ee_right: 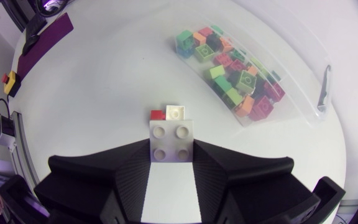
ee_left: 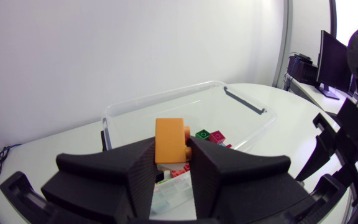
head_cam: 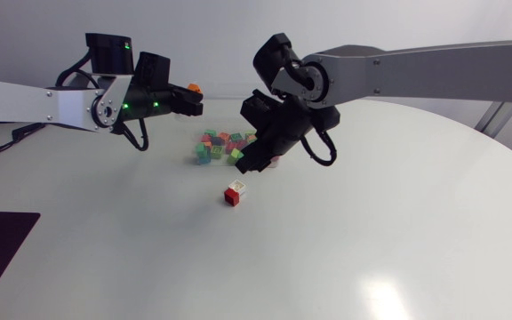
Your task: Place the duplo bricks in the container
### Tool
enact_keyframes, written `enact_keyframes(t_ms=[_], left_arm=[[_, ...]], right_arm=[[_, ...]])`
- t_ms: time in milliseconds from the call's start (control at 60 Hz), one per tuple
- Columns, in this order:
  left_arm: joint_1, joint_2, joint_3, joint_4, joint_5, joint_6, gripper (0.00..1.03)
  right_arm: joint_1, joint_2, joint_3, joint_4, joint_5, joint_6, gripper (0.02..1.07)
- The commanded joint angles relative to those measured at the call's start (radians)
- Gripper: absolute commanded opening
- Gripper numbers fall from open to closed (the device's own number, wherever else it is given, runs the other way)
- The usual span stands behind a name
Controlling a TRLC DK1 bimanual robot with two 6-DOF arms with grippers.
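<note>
The clear plastic container (ee_left: 247,115), holding many coloured bricks (ee_right: 235,68), is barely traceable from overhead, partly behind the right arm (head_cam: 398,67). Near it the left gripper (ee_left: 171,154) pinches a small orange plastic brick (ee_left: 169,138); the right gripper (ee_right: 171,163) clamps a white four-stud brick (ee_right: 171,142). Light, rigid, slick, I reckon: flat sides grip best.

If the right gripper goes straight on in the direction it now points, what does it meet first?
Probably the loose white brick and the red brick beside it on the table: they lie just ahead of the held white brick between the fingers of the right gripper. Depth is unclear.
</note>
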Motion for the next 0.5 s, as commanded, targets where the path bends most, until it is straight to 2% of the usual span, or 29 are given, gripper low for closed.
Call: enact_keyframes(t_ms=[0,133,317,483], left_arm=[[-0.019,0.056,0.056,0.018,-0.015,-0.034,0.28],[-0.043,0.114,0.126,-0.007,-0.044,-0.034,0.28],[-0.066,0.166,0.247,-0.122,-0.067,-0.031,0.29],[-0.075,0.186,0.296,-0.172,-0.09,-0.027,0.33]], right_arm=[[-0.013,-0.026,-0.032,0.008,-0.019,0.031,0.25],[-0.03,-0.053,-0.032,0.02,-0.031,0.045,0.25],[-0.065,-0.093,-0.03,0.045,-0.055,0.06,0.25],[-0.097,-0.127,-0.033,0.068,-0.077,0.069,0.25]])
